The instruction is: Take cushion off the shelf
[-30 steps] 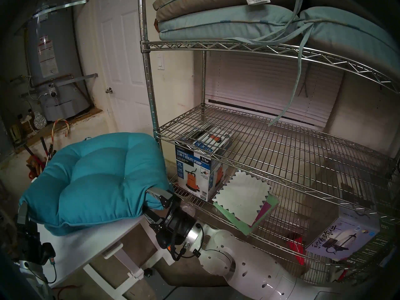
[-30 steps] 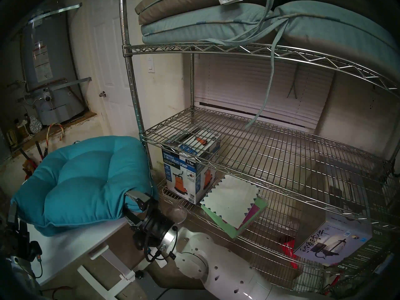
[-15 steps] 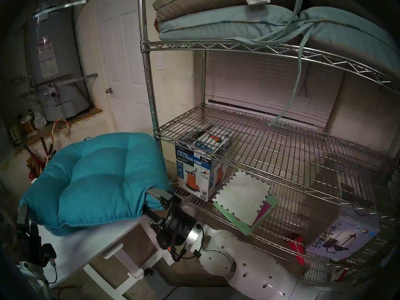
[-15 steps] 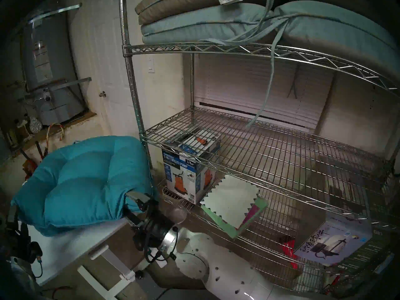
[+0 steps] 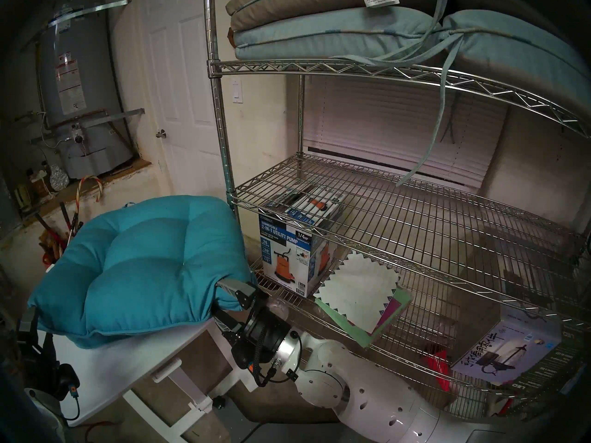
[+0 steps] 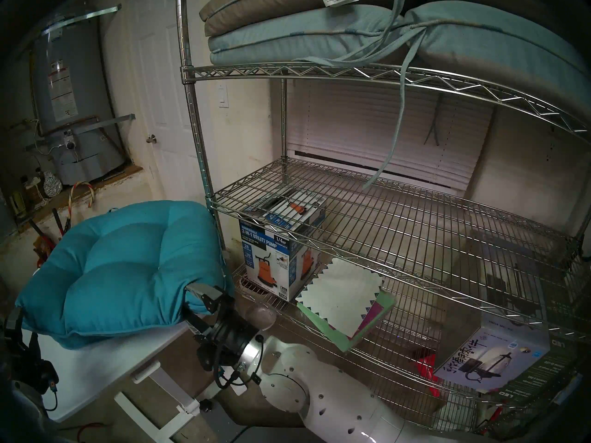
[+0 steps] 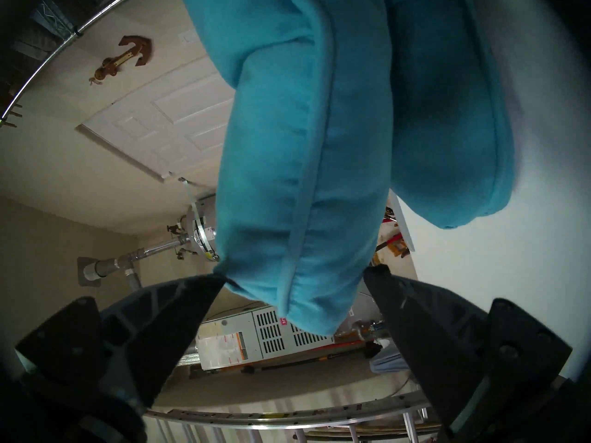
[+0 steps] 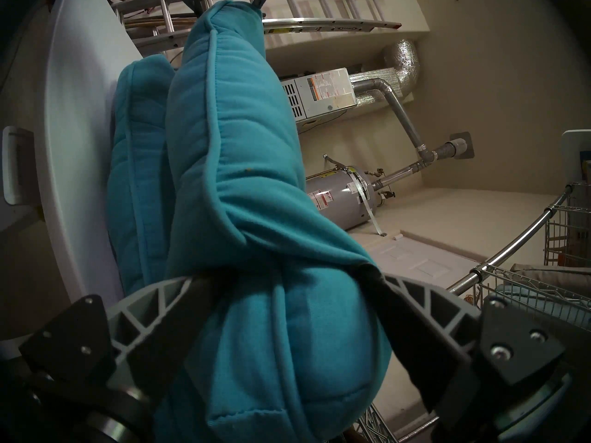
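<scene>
Teal and tufted, the cushion is lying off the shelf, resting on top of a second teal cushion on the small white table just beside the rack's front left post. Its near right corner is sitting pinched between the fingers of the right gripper, whose jaws are pressing into the fabric from both sides. At its opposite corner the left gripper is standing spread, the corner lying between its fingertips, one tip touching the fabric without squeezing.
</scene>
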`<state>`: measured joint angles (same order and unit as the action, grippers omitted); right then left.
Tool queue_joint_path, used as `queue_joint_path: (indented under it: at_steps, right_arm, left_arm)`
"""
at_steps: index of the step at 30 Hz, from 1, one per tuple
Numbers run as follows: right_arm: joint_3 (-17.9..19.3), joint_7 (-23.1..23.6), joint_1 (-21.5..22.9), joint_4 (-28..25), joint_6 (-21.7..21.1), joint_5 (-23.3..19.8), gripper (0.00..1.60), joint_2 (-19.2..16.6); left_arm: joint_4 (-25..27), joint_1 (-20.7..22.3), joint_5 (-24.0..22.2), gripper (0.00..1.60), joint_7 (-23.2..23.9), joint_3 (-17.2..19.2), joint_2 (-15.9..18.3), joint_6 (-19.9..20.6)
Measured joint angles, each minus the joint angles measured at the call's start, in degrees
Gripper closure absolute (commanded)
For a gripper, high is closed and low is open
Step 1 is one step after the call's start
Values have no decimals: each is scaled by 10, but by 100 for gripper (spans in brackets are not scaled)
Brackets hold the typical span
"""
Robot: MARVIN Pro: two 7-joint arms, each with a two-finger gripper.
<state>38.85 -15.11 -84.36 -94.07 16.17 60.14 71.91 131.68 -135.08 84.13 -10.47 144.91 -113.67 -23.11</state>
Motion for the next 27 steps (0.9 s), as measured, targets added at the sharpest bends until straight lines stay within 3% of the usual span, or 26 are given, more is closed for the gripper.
queue_joint_path:
  at_steps: [11,27]
  right_arm:
    - [0,0,0,0,0,0,0,0]
    - [0,-3,0,1,0,0,0,-3]
  left_arm:
    - [19,-20,-7,0,-4,-5,-12,-16]
    - [47,-121,-21,0,-57,-59,-14,-52]
